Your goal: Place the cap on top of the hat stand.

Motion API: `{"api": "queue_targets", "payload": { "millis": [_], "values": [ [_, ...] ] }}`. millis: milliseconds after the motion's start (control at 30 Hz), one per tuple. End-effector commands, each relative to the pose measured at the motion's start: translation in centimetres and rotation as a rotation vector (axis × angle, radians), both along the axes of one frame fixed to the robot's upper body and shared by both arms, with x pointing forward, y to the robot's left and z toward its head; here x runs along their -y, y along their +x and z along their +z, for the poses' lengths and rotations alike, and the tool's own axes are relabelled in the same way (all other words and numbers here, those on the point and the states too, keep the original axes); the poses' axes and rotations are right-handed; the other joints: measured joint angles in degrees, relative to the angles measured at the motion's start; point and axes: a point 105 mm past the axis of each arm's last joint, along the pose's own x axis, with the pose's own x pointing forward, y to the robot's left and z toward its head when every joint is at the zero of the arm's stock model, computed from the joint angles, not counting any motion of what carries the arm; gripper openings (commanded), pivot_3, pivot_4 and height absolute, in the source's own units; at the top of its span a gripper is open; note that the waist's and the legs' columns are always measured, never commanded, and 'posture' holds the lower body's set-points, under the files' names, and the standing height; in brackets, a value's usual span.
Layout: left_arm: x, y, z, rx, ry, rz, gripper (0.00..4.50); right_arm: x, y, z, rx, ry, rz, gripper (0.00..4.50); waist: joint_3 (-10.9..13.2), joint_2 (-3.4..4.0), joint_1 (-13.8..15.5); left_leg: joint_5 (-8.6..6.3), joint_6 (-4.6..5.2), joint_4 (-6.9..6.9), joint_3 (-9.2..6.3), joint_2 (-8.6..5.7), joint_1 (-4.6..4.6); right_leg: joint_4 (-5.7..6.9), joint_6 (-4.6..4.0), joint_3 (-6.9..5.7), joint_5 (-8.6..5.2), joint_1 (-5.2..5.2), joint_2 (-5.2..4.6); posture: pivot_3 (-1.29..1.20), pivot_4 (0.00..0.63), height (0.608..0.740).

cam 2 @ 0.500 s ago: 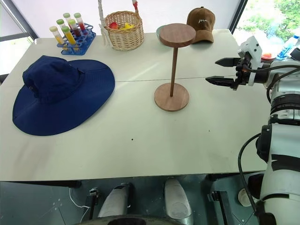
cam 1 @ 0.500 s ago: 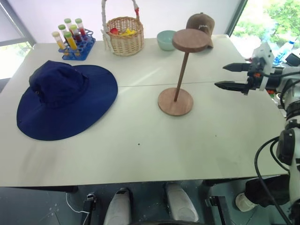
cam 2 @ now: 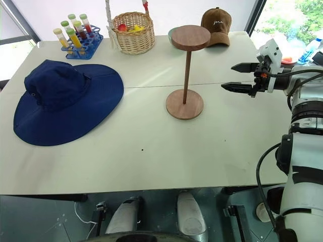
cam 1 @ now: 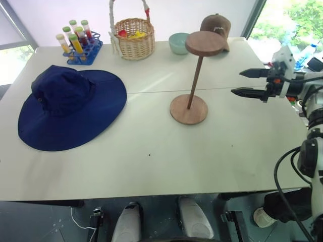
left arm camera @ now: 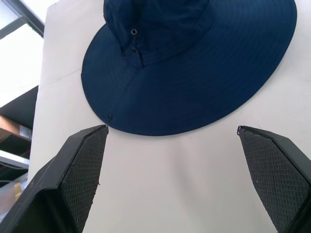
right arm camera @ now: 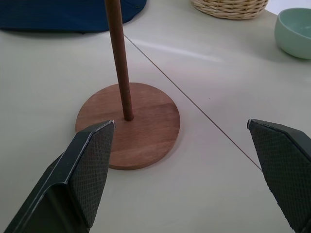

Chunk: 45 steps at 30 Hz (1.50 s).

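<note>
My right gripper hangs over the table's right side, fingers apart, nothing between them, aimed at the hat stand and well short of it. My left gripper also stands wide apart and empty; its wrist view looks onto the cap, near but not touching.

Progress: nothing done yet, as I judge it. The cap lies flat on the table at its left, crown up, well apart from the stand. The stand is upright near the table's middle, top disc bare. Left to do: grasp the cap, lift, carry across, set it on the top disc.

Count: one navy cap, one stand, one brown baseball cap, one wicker basket, one pale green bowl, one blue tube rack with six tubes that I can make out.
</note>
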Motion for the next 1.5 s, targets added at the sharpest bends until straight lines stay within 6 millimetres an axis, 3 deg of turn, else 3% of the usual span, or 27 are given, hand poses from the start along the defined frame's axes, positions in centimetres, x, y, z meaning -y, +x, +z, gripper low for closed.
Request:
{"api": "queue_targets", "payload": {
  "millis": [33,200,433,533,700,867,1133,1300,1500],
  "values": [
    [1.0,0.9,0.9,0.012,0.093,-0.035,4.46,-0.8,-0.7,2.0,0.038,0.003,0.079,4.5,0.0,0.0,0.0,0.0,0.0,0.0,0.0,0.0,0.0,0.02,0.0,0.0,0.0,0.0,0.0,0.0,0.15,0.74],
    [2.3,2.1,0.1,-0.012,0.236,-0.068,4.46,-2.3,-2.1,3.2,0.031,0.045,0.186,4.5,0.0,0.0,0.1,0.0,0.0,0.01,0.0,0.01,0.02,0.06,0.01,0.01,0.0,-0.01,0.01,0.0,0.15,0.74],
    [6.2,5.0,-3.1,-0.015,0.482,-0.176,4.46,-5.4,-8.3,2.5,-0.081,0.005,0.406,4.5,0.0,0.01,1.5,0.0,0.0,0.02,0.01,0.02,-0.02,0.07,0.08,0.02,0.01,0.0,0.01,0.0,0.15,0.74],
    [7.5,6.4,-4.2,0.019,0.573,-0.197,4.46,-6.1,-9.6,2.4,-0.092,0.002,0.434,4.5,0.0,0.0,1.7,0.0,0.0,0.07,0.02,0.03,0.02,0.09,0.02,0.03,0.02,-0.01,0.04,0.0,0.15,0.74],
    [9.4,9.4,-5.8,0.14,0.634,-0.193,4.46,-6.7,-10.4,2.4,-0.089,0.017,0.42,4.5,0.0,-0.03,1.9,0.0,0.0,0.3,0.06,0.03,0.01,0.11,0.11,0.05,0.14,0.06,0.04,0.0,0.15,0.74],
    [11.1,12.3,-7.8,0.188,0.59,-0.207,4.46,-6.7,-11.0,2.7,-0.087,0.004,0.407,4.5,0.0,-0.06,2.0,0.0,0.0,0.53,0.07,0.03,-0.1,0.12,0.17,0.05,0.27,0.1,0.04,0.0,0.15,0.74],
    [11.7,16.1,-10.6,0.184,0.643,-0.196,4.46,-7.1,-11.0,2.9,-0.066,0.02,0.385,4.5,0.0,-0.06,1.8,0.0,0.0,0.51,0.09,0.04,-0.08,0.13,0.34,0.05,0.36,0.08,0.05,0.0,0.15,0.74],
    [12.0,17.8,-11.7,0.187,0.668,-0.169,4.46,-7.3,-11.1,2.8,-0.06,0.024,0.378,4.5,0.0,-0.03,2.3,0.0,0.01,0.53,0.08,0.04,-0.07,0.15,0.42,0.05,0.4,0.11,0.03,0.0,0.15,0.74],
    [13.9,19.2,-12.7,0.216,0.704,-0.179,4.46,-7.4,-11.0,2.7,-0.051,0.027,0.371,4.5,-0.1,0.09,3.4,0.0,0.01,0.59,0.08,0.03,-0.01,0.16,0.49,0.05,0.49,0.17,0.04,0.0,0.15,0.74]
  ]
}}
